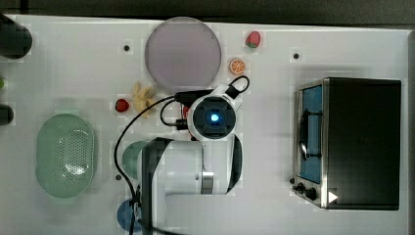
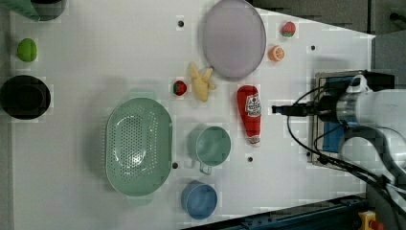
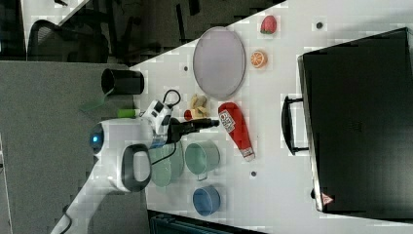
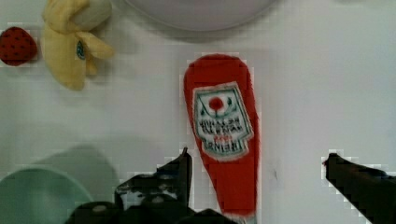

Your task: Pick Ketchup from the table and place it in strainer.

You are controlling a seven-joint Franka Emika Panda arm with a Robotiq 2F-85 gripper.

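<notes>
The Ketchup (image 2: 249,112) is a long red bottle with a white label, lying flat on the white table between the lilac plate and the mint cup. It also shows in the right view (image 3: 234,127) and in the wrist view (image 4: 224,135). My gripper (image 4: 258,157) hangs open above the bottle's lower half, its two black fingers spread wide, with nothing held. It appears from the side in the left view (image 2: 276,109) and in the right view (image 3: 213,124). The strainer (image 2: 111,139), a pale mint oval basket with a perforated bottom, stands empty at the top view's left (image 1: 41,147).
A mint cup (image 2: 210,145) and a blue bowl (image 2: 199,199) stand near the strainer. A lilac plate (image 2: 233,38), a yellow banana toy (image 2: 201,82), two strawberries (image 2: 180,87) (image 2: 288,29) and an orange slice (image 2: 276,53) lie around. A toaster oven (image 1: 359,142) occupies the top view's right.
</notes>
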